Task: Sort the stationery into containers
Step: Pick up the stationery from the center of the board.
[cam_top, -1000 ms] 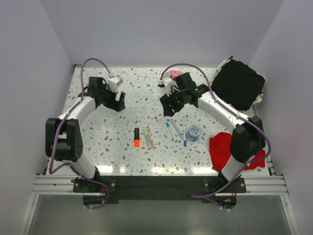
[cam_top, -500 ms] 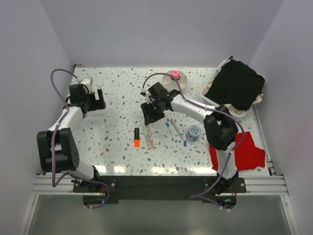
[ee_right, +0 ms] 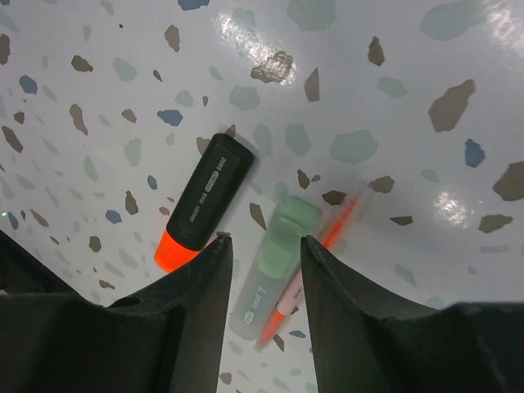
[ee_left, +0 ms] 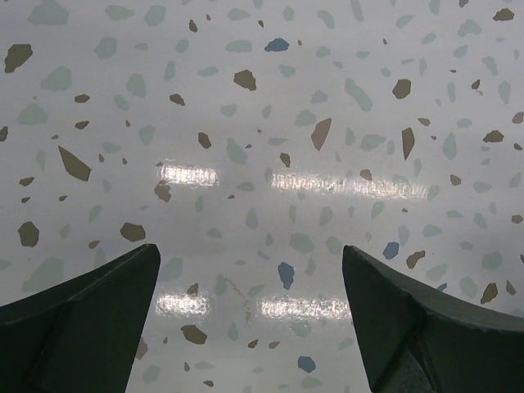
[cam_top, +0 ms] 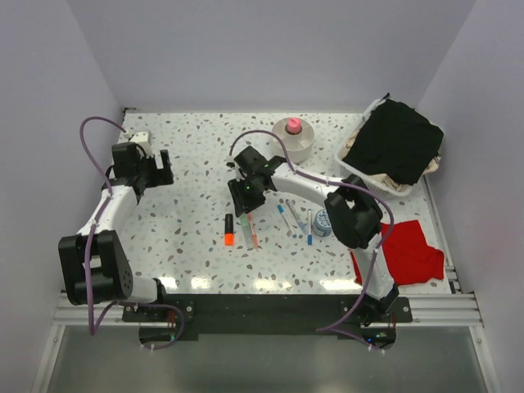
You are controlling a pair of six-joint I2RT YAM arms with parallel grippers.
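Note:
An orange-and-black highlighter (cam_top: 229, 229) lies mid-table, with a thin green pen (cam_top: 246, 232) and a thin pink pen (cam_top: 253, 230) just right of it. Slim blue-and-white pens (cam_top: 291, 218) lie further right. A pink-capped stick (cam_top: 293, 124) stands in the round white bowl (cam_top: 304, 146) at the back. My right gripper (cam_top: 246, 196) hovers open just behind the highlighter. In the right wrist view its open jaws (ee_right: 264, 240) straddle the green pen (ee_right: 274, 262), with the highlighter (ee_right: 205, 201) on the left and the pink pen (ee_right: 327, 237) on the right. My left gripper (cam_top: 154, 175) is open and empty over bare table (ee_left: 250, 248).
A small round blue-grey roll (cam_top: 324, 221) sits right of the blue-and-white pens. A red cloth (cam_top: 405, 250) lies at the right front. A white basket (cam_top: 354, 160) holding black cloth (cam_top: 393, 143) stands at the back right. The right arm's elbow rises above the roll.
My right gripper has moved from beside the bowl left and nearer, to above the highlighter and pens. My left gripper has swung left toward the table's left edge.

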